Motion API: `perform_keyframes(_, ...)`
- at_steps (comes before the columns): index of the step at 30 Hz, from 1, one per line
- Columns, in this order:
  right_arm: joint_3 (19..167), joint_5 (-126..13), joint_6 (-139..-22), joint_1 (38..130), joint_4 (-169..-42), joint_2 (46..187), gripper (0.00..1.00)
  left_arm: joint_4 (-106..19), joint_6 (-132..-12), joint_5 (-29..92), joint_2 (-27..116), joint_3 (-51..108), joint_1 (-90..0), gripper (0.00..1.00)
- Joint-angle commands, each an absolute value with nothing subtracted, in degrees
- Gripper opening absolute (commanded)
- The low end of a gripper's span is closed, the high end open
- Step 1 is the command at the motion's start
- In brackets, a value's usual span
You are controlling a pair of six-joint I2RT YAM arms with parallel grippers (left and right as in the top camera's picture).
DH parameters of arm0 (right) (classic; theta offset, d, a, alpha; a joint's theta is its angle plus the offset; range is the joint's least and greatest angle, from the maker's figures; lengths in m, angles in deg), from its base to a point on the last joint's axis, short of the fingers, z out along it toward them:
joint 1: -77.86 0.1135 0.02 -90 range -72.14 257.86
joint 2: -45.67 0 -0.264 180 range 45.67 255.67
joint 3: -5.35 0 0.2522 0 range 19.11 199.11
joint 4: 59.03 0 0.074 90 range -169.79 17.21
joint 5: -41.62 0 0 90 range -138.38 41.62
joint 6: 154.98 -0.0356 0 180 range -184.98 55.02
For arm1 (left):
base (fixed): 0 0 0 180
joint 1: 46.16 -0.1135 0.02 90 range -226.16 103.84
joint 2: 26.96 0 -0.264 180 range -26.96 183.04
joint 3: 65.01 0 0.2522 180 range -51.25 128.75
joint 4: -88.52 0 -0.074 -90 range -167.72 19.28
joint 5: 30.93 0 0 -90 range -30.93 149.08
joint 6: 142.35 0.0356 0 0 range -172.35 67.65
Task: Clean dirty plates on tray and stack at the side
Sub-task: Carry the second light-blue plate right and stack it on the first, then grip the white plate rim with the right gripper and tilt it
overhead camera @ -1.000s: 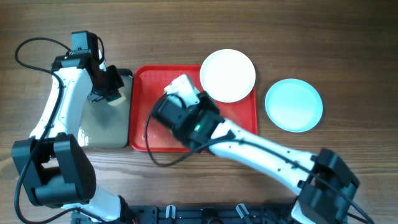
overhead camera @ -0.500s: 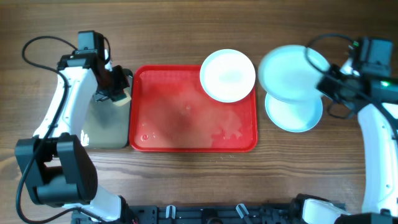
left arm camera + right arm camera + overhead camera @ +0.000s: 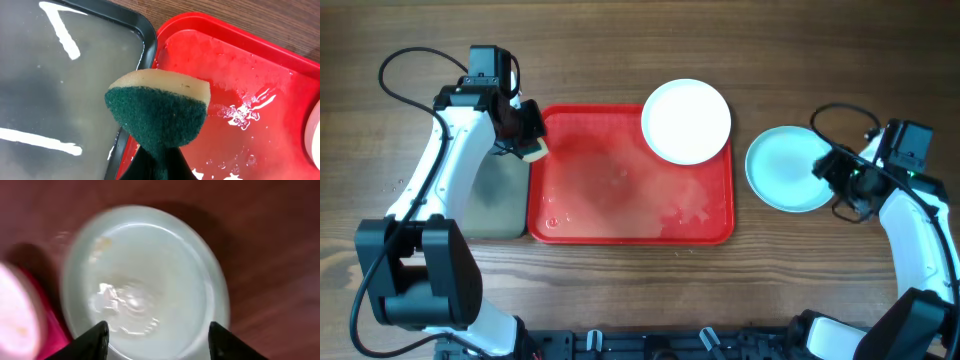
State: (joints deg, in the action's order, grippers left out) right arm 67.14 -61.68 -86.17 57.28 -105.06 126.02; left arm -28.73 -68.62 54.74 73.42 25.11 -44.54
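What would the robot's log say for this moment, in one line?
left pincer: shut on sponge, over edge of red tray | right pincer: open above aqua plate, beside tray | white plate: on tray

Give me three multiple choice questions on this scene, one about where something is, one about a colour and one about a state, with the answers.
1. Where is the white plate?
A) at a corner of the red tray
B) in the black tray
C) held up in the air

2. What colour is the scrub face of the sponge?
A) blue
B) green
C) red

3. How are the jaws of the right gripper?
A) shut on the sponge
B) shut on the white plate
C) open above the aqua plate

Answers:
1 A: the overhead view shows it on the tray's corner, overhanging the rim.
2 B: the left wrist view shows a dark green face.
3 C: the right wrist view shows both jaws spread apart with the plate below.
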Motion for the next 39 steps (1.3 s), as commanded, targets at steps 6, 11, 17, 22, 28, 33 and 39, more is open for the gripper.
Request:
perform_keyframes(6,82.90,-57.64,-92.88,82.92,-102.24,131.49,0.54,-28.92,-70.04,54.45,73.13,25.56,-44.27,0.04)
perform_keyframes(11,96.27,-55.41,-97.65,93.10,-109.54,150.02,0.48,-29.29,-70.88,54.45,73.13,25.59,-44.23,0.04)
perform_keyframes(17,99.36,-60.33,-101.04,94.22,-112.75,163.11,0.44,-29.25,-70.88,54.45,73.13,25.59,-44.23,0.04)
perform_keyframes(22,99.36,-62.47,-98.76,100.27,-117.91,163.27,0.38,-29.25,-70.88,54.45,73.13,25.56,-44.23,0.04)
perform_keyframes(28,99.62,-62.91,-97.30,112.95,-118.70,163.20,0.36,-29.23,-70.88,54.45,73.13,25.56,-44.23,0.04)
perform_keyframes(33,105.13,-64.92,-91.90,112.60,-124.10,161.28,0.32,-29.25,-70.85,54.45,73.13,25.56,-44.23,0.04)
perform_keyframes(39,106.35,-54.23,-93.89,102.28,-135.49,155.38,0.36,-29.27,-70.85,54.47,73.13,25.59,-44.23,0.04)
